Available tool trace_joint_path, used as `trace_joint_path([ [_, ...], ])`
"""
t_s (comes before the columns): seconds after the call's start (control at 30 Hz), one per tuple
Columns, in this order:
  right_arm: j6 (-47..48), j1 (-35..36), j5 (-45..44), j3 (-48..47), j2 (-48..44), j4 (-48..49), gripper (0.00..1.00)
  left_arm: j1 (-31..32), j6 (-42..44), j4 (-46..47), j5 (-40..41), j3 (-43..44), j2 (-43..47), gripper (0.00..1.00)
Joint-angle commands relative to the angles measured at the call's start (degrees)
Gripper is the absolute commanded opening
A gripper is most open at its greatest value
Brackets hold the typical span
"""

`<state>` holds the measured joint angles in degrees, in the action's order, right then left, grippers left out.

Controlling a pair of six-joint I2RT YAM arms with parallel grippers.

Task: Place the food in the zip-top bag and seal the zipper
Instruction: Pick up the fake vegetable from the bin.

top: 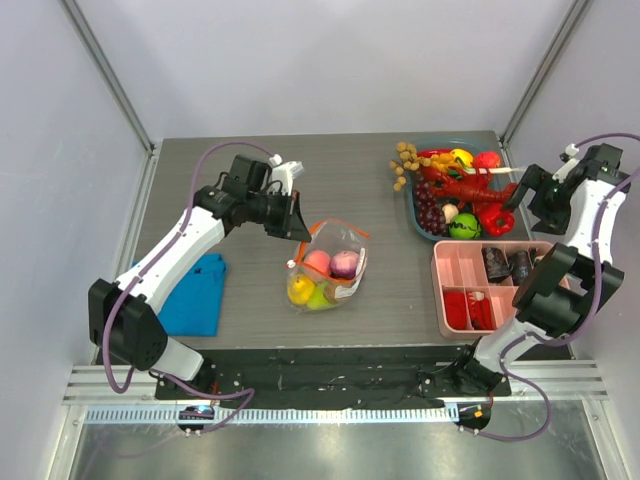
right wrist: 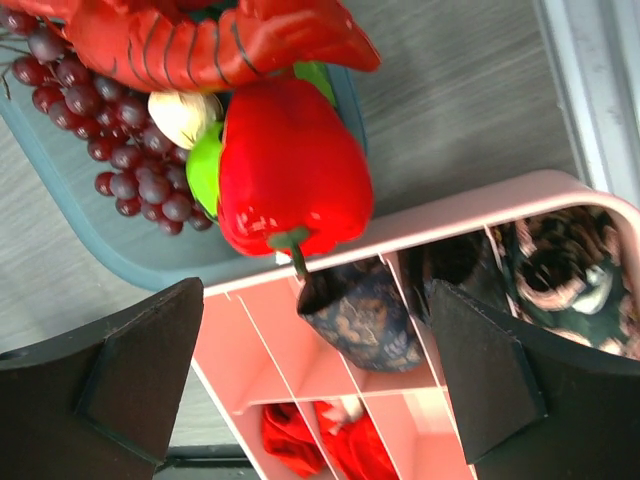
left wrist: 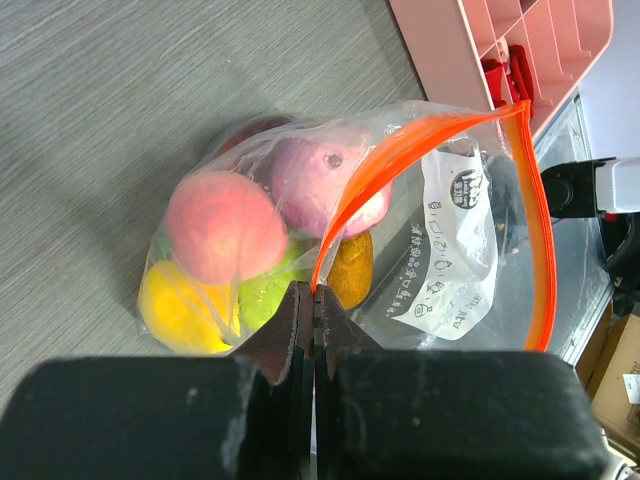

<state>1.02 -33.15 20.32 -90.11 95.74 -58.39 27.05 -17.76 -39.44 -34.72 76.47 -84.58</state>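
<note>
The clear zip-top bag (top: pixel 335 262) lies mid-table with several toy fruits inside: a pink one (left wrist: pixel 225 225), a purple one (left wrist: pixel 318 172), a yellow one (left wrist: pixel 180 310) and a green one (left wrist: pixel 265 300). Its orange-red zipper (left wrist: pixel 430 135) arches open over the mouth. My left gripper (left wrist: pixel 314 292) is shut on the zipper strip at its left end and holds that edge up. My right gripper (right wrist: pixel 320 370) is open and empty, above the pink box next to the food tray. More food lies in that tray: a red pepper (right wrist: pixel 290 170), grapes (right wrist: pixel 120 160) and a red lobster (right wrist: pixel 200 40).
A teal tray (top: pixel 425 225) of toy food stands at the back right. A pink divided box (top: pixel 450 270) with dark and red cloth items stands in front of it. A folded blue cloth (top: pixel 195 295) lies at the left near the left arm.
</note>
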Motion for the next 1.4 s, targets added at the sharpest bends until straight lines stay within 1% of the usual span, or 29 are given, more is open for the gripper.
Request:
trace_joint_path([
  [0.0, -3.6, 1.7, 0.3, -2.3, 2.4, 3.6, 1.00, 0.2, 0.8, 1.5, -0.9, 0.1, 2.1, 0.00],
  [0.23, -6.5, 3.8, -1.3, -2.1, 6.2, 6.3, 1.00, 0.2, 0.9, 1.4, -0.8, 0.0, 1.9, 0.00],
  [0.37, -7.7, 4.2, -0.5, -1.7, 7.0, 6.5, 1.00, 0.2, 0.8, 1.5, -0.7, -0.2, 2.0, 0.00],
  [0.5, -8.1, 4.3, 0.7, 0.1, 6.4, 6.7, 0.96, 0.2, 0.7, 1.7, -0.5, -0.4, 1.5, 0.00],
  [0.63, -8.3, 4.2, 0.9, 1.8, 7.3, 7.5, 0.96, 0.2, 0.4, 1.6, -0.8, 0.1, 1.1, 0.00],
  [0.83, -8.3, 4.2, 2.3, 2.0, 7.4, 7.6, 0.91, 0.2, 0.9, 1.0, -0.2, 0.3, 1.6, 0.00],
  [0.87, -8.1, 4.2, 2.3, 2.0, 7.2, 7.1, 0.88, 0.2, 1.0, 0.9, 0.0, 0.2, 1.6, 0.00],
  [1.03, -8.2, 4.2, 2.0, 2.9, 4.2, 5.8, 0.82, 0.2, 0.9, 0.7, 0.0, 0.3, 1.7, 0.00],
  [1.1, -8.5, 4.2, 2.1, 3.6, 2.1, 5.3, 0.75, 0.2, 1.0, 0.7, 0.0, 0.3, 1.6, 0.00],
  [1.13, -8.8, 4.2, 2.1, 3.8, 1.3, 5.1, 0.70, 0.2, 0.9, 0.7, 0.0, 0.4, 1.7, 0.00],
  [1.23, -8.9, 4.2, 1.8, 4.3, -1.6, 4.8, 0.61, 0.2, 0.9, 0.7, -0.1, 0.4, 1.6, 0.00],
  [1.37, -8.5, 4.2, 2.0, 3.4, -4.2, 3.8, 0.57, 0.2, 1.1, 0.7, 0.0, 0.5, 1.8, 0.00],
])
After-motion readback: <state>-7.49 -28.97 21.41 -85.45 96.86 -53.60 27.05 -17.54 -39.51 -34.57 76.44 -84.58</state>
